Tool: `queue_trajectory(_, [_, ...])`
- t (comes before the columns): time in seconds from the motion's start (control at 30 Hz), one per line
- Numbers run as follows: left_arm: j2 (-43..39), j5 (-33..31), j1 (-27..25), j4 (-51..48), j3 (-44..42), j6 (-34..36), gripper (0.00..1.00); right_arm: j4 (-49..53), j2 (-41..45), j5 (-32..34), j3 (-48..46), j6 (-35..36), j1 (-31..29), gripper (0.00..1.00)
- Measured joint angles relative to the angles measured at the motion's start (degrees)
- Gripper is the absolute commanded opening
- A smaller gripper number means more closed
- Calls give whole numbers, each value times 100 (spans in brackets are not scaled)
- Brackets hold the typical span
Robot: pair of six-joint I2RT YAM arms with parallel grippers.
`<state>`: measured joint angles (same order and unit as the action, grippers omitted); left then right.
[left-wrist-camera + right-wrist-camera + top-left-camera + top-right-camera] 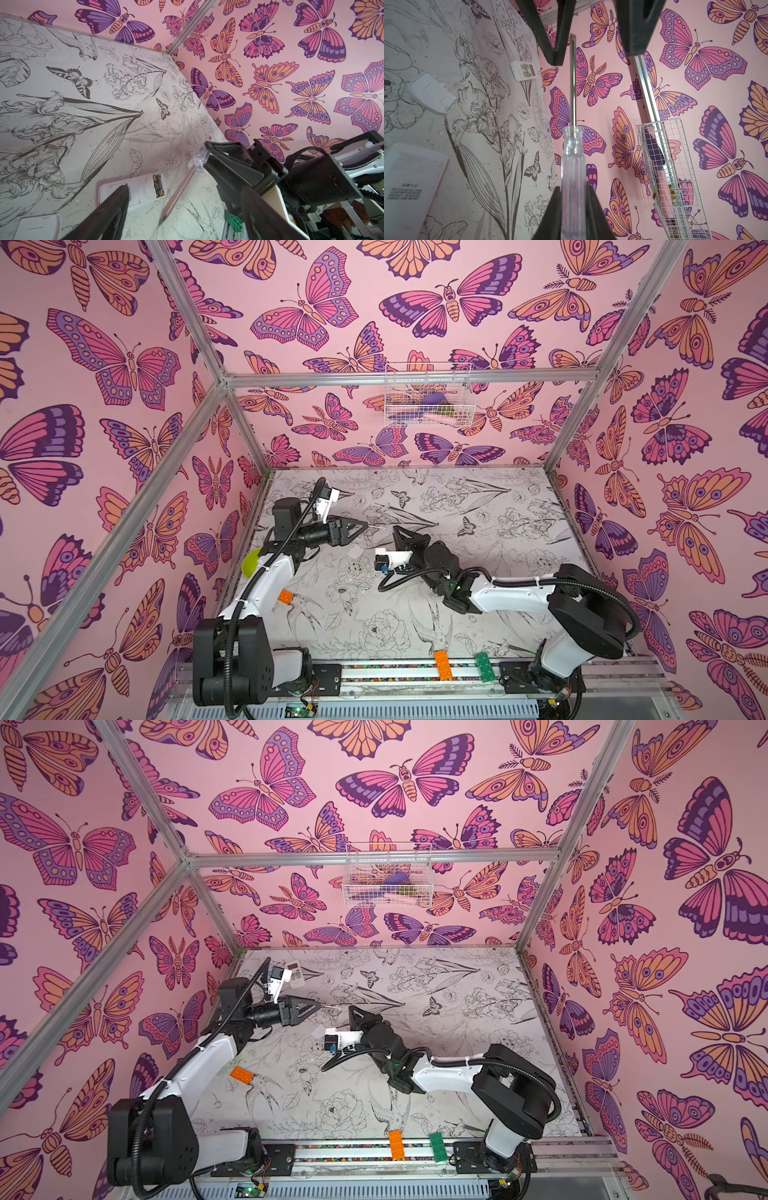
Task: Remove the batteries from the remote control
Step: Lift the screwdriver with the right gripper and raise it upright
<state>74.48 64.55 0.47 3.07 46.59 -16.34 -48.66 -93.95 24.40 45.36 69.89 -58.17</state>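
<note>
Front rail: orange brick (443, 664) and green brick (484, 666) side by side, right of centre. Another small orange brick (241, 1075) on the worktop (519, 531) near the left edge, beside the left arm.

Mid-worktop, left of centre: the two grippers face each other tip to tip. Right gripper (573, 189) is clamped on the clear handle of the screwdriver (573, 158), and the metal shaft points at the left gripper (593, 49). Left gripper's fingers are spread wide with the shaft tip between them. The tip sits close to one finger; can't tell if it touches.

Remote control (143, 187) lies face down on the worktop under the grippers, white, back cover off. Hidden under the right wrist in both top views. Batteries (158, 185) sit in the open compartment at one end, black with gold bands. Looks like two side by side; count not certain. Neither gripper touches them.

Loose white cover (355, 551) lies just beside the remote, toward the left edge.

Far left corner of the worktop: second white remote (296, 973), buttons up.

Back wall: white wire basket (428, 396) hung on the frame bar, purple and pink items inside.
</note>
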Motion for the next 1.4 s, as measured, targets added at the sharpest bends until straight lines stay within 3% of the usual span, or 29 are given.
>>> queue_trajectory(0.23, [151, 26, -66, 4, 7, 15, 53, 0, 0, -2, 2, -2, 0, 3])
queue_trajectory(0.3, [153, 48, -83, 11, 7, 33, 49, 2, 0, -2, 0, -9, 0, 3])
queue_trajectory(0.37, [155, 48, -98, 9, 7, 50, 36, 2, 0, -2, 0, -24, 0, 3])
queue_trajectory(0.5, [166, 101, -114, 15, 7, 146, 23, 0, -17, 0, 4, -35, 0, 4])
queue_trajectory(0.63, [214, 157, -114, 31, 9, 199, 2, 9, -28, 9, 15, -70, 2, 4])
queue_trajectory(0.77, [243, 356, -122, 13, 9, 192, 0, -4, -90, 24, 35, -107, 55, 5])
queue_trajectory(0.83, [258, 361, -125, 9, 9, 195, 0, 2, -92, 20, 35, -107, 55, 11])
queue_trajectory(1.03, [282, 339, -94, 13, 24, 190, 0, 9, -87, 13, 33, -151, 66, 49])
queue_trajectory(1.13, [291, 310, -42, 13, 26, 190, 0, 26, -52, 2, 20, -291, 79, 62])
queue_trajectory(1.27, [291, 315, 61, 15, 44, 146, 0, 111, 146, 50, -83, -658, 114, 66])
queue_trajectory(1.4, [291, 317, 122, 13, 72, 118, 0, 619, 802, 66, -273, -1580, 348, 67])
